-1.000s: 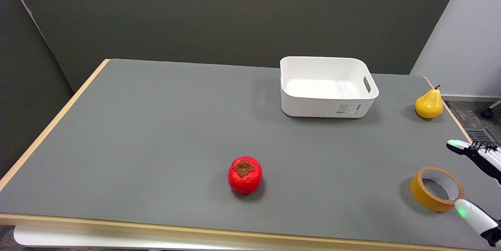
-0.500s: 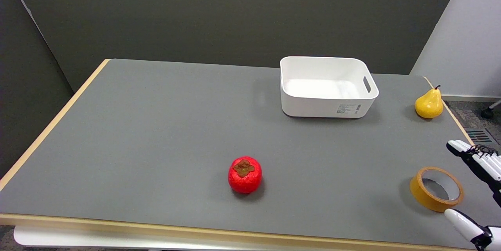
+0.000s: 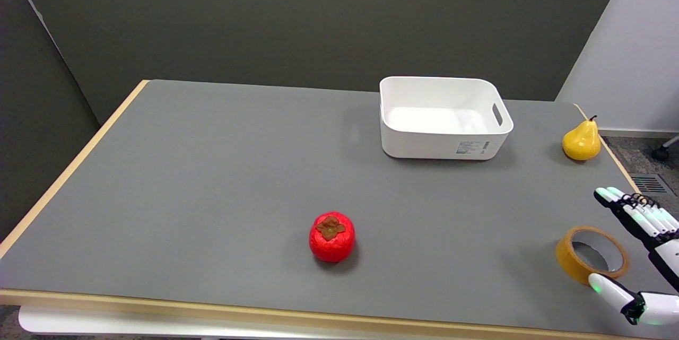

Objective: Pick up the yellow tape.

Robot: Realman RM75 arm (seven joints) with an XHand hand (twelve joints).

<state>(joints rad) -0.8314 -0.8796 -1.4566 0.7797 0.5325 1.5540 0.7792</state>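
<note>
**Right hand closes in around the tape roll, nothing gripped yet**

We see the fingers of the black-and-white right hand spread wide and holding nothing: the long ones reach over the far side of the yellow ring-shaped roll of tape, while the thumb tip sits at the roll's near rim, touching it or just short of it; we cannot tell which. Compared with half a second ago, the thumb has slid in toward the roll and the long fingers have pushed a little further over the bench, their tips now glowing green. The roll itself has not moved; it lies flat near the bench's right edge, close to the near right corner.

We judge this as the hand bracketing the roll ahead of a squeeze; the pickup itself is not yet begun.

Further out, a red persimmon-like fruit sits near the middle of the near edge of the grey-topped bench, a white plastic bin stands toward the far edge, and a yellow pear rests at the right edge, well apart from the tape.
</note>
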